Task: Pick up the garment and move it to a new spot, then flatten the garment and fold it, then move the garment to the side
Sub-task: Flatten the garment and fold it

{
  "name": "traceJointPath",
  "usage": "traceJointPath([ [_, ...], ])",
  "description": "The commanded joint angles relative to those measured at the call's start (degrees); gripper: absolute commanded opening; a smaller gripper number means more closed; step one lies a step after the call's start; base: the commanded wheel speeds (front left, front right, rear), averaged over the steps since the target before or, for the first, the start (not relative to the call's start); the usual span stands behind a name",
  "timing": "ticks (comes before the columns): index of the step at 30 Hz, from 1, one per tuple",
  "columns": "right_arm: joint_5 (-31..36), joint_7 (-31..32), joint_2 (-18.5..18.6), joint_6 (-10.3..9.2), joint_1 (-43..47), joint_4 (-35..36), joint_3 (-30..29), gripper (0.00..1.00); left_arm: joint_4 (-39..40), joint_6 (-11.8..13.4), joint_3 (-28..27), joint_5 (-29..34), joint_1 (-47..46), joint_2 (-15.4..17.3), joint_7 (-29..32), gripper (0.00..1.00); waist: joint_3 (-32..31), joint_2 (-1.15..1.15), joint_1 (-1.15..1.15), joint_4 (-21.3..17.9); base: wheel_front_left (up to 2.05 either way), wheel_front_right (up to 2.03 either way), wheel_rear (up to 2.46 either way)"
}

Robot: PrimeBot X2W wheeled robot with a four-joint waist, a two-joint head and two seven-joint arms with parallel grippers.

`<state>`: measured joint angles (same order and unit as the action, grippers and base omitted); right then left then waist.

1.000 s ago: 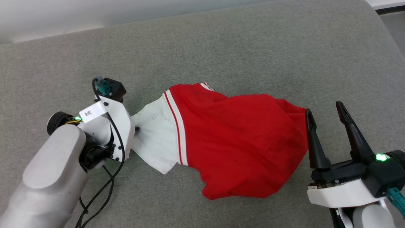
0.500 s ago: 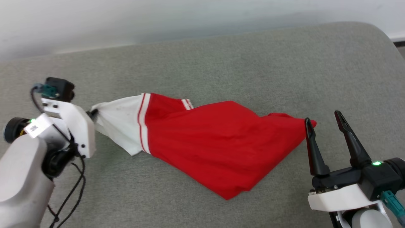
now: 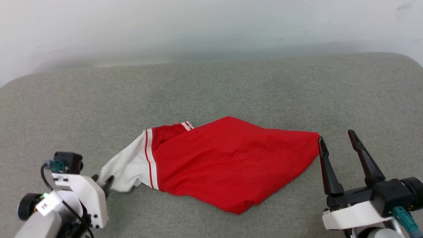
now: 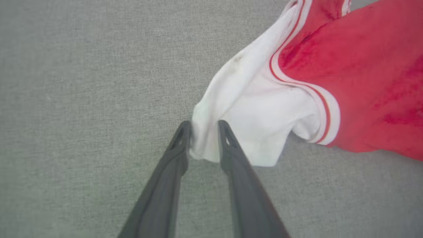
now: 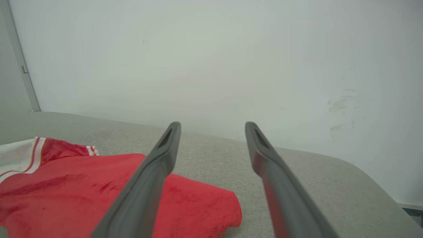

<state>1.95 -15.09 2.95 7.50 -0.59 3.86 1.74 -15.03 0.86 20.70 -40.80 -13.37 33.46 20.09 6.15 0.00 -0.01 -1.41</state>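
The left end effector (image 4: 204, 127), at seven o'clock, is letting go of the white sleeve (image 4: 251, 115) of the red jersey (image 3: 228, 162) lying mid-cushion. The right end effector (image 3: 335, 137), fingers apart, hovers at four o'clock beside the hem. The grey fabric cushion (image 3: 211, 86) meets a white wall (image 3: 211, 26) at twelve.

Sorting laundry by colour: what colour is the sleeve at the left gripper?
White sleeve, red-and-white striped edge; left wrist view.
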Motion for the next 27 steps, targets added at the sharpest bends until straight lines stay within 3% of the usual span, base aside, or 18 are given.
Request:
traceJointPath([
  [1, -0.07, -0.12, -0.14, -0.02, 0.59, -0.05, -0.08, 1.00, 0.21, 0.29, -0.07, -0.02, 0.31, -0.30, -1.02, 1.00, -0.26, 0.00, 0.01, 0.19, 0.00, 0.00, 0.00],
  [13, 0.44, -0.11, -0.14, -0.02, 1.93, -0.72, -1.57, 1.00, 3.68, 0.47, -3.42, 7.49, 4.39, -6.41, -33.37, 1.00, -3.55, 0.00, 0.01, 1.18, 0.00, 0.00, 0.00],
  [20, 0.44, -0.12, -0.14, -0.03, 3.33, -0.60, -2.09, 1.00, 15.34, 1.57, -8.23, 15.74, 10.65, -12.37, -35.33, 1.00, -4.94, 0.00, 0.01, 1.84, 0.00, 0.00, 0.00],
  [27, 0.71, 0.57, -0.15, -0.02, 4.90, -4.76, -1.28, 1.00, 20.38, -1.84, -11.07, 22.36, 14.31, -17.22, -35.28, 1.00, -5.37, 0.00, 0.01, 3.43, 0.00, 0.00, 0.00],
])
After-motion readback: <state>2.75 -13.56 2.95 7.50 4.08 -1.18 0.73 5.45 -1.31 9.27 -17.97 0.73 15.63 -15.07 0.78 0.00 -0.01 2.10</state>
